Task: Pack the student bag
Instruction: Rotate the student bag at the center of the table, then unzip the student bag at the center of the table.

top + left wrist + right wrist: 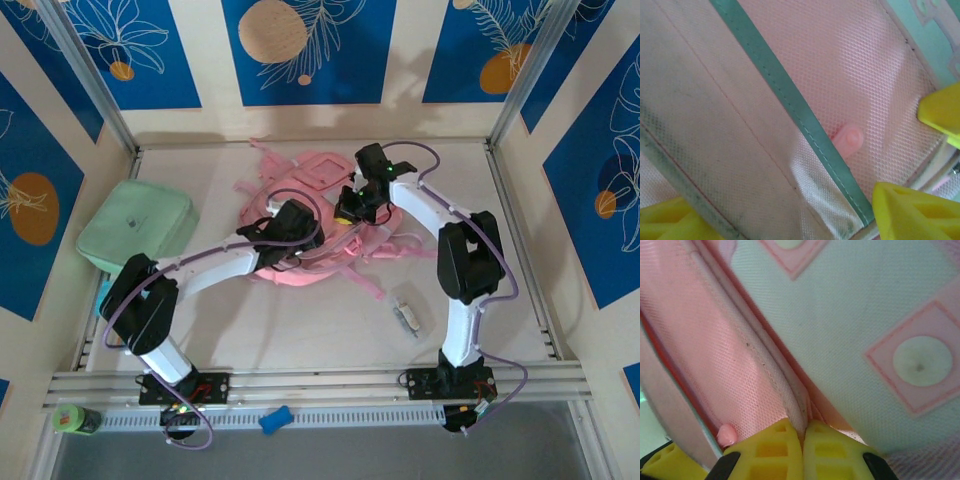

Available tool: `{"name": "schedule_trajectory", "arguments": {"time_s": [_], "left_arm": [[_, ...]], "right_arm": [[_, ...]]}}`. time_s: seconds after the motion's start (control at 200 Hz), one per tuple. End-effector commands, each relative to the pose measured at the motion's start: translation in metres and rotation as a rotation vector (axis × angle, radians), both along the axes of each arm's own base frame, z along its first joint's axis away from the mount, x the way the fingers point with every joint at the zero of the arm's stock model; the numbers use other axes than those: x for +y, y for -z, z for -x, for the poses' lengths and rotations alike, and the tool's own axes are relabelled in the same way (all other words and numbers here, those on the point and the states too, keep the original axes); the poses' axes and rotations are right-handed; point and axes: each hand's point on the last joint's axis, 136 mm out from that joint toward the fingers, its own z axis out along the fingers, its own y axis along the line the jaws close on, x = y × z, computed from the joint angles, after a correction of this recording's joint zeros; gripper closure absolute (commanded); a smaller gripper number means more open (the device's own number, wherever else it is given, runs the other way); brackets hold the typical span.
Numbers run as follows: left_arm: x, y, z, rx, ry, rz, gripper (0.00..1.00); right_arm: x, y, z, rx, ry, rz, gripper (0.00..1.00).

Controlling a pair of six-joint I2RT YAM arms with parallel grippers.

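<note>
The student bag is a pink backpack lying flat at the table's middle, straps spread around it. My left gripper is on its left side. In the left wrist view this left gripper stands open, its yellow fingers wide apart over pink mesh with a green trim band and a pink zip pull. My right gripper reaches in from the right. In the right wrist view the right gripper is shut on the bag's pink piped edge beside the pale blue panel.
A mint green square soft case lies at the left wall. A small pale object sits on the table to the right front. A blue item and a green bottle rest on the front rail.
</note>
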Motion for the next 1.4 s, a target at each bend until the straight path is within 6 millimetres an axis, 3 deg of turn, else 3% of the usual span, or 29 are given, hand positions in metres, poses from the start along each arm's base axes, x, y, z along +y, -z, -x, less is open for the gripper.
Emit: {"name": "schedule_trajectory", "arguments": {"time_s": [0.0,0.105,0.175,0.305,0.445,0.69,1.201,1.396], "left_arm": [[-0.001,-0.037,-0.044,-0.159,0.051,-0.007,0.27],[0.006,-0.049,-0.051,-0.188,0.087,-0.001,0.26],[0.012,-0.056,-0.044,-0.207,0.098,-0.014,0.22],[0.032,-0.043,-0.016,-0.091,0.040,-0.046,0.12],[0.031,-0.043,0.015,-0.082,0.024,-0.161,0.00],[0.013,-0.024,0.026,-0.054,0.012,-0.282,0.01],[0.031,0.001,0.003,-0.021,-0.168,-0.373,0.00],[0.039,0.000,0.010,-0.032,-0.162,-0.342,0.21]], "right_arm": [[0.029,-0.030,0.023,0.020,0.014,-0.136,1.00],[0.040,-0.034,0.023,0.013,0.044,-0.161,1.00],[0.040,-0.034,0.021,0.019,0.080,-0.158,1.00],[0.037,-0.035,0.016,0.027,0.139,-0.193,1.00],[0.036,-0.040,0.015,0.019,0.149,-0.190,1.00],[0.035,-0.037,0.014,0.027,0.156,-0.181,1.00],[0.038,-0.029,0.010,0.045,0.156,-0.186,1.00],[0.036,-0.028,0.008,0.042,0.153,-0.176,1.00]]}}
